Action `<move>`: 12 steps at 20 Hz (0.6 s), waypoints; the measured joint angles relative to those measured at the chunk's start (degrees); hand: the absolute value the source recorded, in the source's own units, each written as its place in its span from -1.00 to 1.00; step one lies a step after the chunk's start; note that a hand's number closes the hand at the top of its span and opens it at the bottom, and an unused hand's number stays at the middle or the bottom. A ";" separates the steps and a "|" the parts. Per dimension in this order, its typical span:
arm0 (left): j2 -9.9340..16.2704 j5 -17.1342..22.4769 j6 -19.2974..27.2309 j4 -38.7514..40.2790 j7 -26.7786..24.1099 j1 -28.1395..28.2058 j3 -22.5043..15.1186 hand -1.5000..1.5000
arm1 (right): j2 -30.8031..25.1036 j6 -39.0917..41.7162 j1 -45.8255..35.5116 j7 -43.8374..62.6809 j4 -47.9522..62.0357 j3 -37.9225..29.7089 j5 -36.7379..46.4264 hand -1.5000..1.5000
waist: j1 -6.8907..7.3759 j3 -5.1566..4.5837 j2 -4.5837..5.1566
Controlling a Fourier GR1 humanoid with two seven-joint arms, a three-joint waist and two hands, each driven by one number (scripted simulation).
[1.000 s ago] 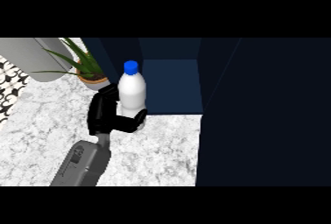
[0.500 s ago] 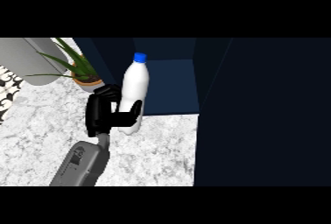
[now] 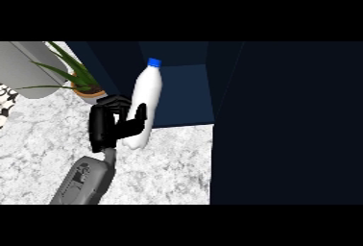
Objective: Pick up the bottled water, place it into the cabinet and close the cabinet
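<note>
Since a second ago: water bottle (image 3: 147,103) raised and tipped, blue cap now leaning right toward the open cabinet (image 3: 181,91). Left hand (image 3: 112,126) clasps the bottle's lower half, thumb across its front, fingers behind. Bottle held above the marble counter (image 3: 163,163), beside a potted plant (image 3: 79,79).

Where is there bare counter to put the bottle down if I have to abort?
Bare marble counter lies in front of the cabinet opening, right of the left hand holding the bottled water. More lies at the lower left. The far left is crowded by the potted plant.
</note>
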 measured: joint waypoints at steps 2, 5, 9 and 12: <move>0.64 -0.96 1.06 0.00 0.13 0.13 -0.46 1.00 | -0.07 0.18 -0.08 -0.01 0.06 0.10 -0.10 -1.00 | -0.38 0.07 0.00; 1.81 -3.38 3.75 0.88 1.47 -0.76 -1.03 1.00 | -0.29 0.53 -0.10 -0.05 0.46 0.41 0.06 -1.00 | -0.80 0.29 0.02; 3.24 -6.46 6.03 1.50 1.60 -0.93 -2.71 1.00 | -0.36 0.71 -0.67 -0.07 1.06 0.34 -0.02 -1.00 | -1.11 0.49 -0.03; 4.18 -8.64 8.04 2.03 1.89 -1.17 -3.70 1.00 | -0.24 0.71 -1.30 -0.32 1.27 0.11 -0.03 -1.00 | -1.42 0.56 -0.02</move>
